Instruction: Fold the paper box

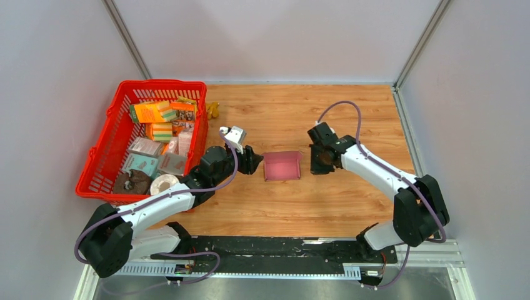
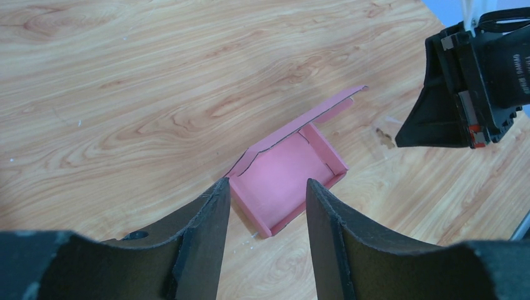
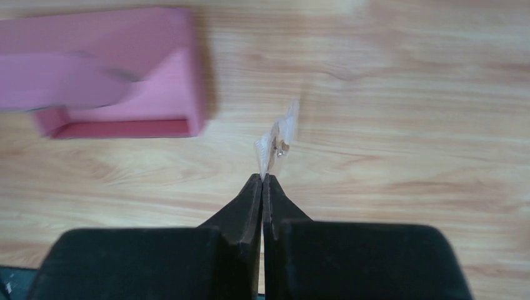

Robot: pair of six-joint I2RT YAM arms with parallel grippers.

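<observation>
Found paper box (image 1: 282,166) part-folded, walls raised, on wooden table (image 1: 350,112) between both arms. Noted left gripper (image 2: 265,190) parted at box's near edge, gripping nothing. Noted right gripper (image 3: 262,179) pressed closed, just beside box, apart from it. Seen red basket (image 1: 161,82) far left.

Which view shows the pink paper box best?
Left wrist: the paper box sits centred and sharp, walls and one raised flap visible. Top external shows it small. Right wrist shows it blurred, cut off at the frame edge.
</observation>
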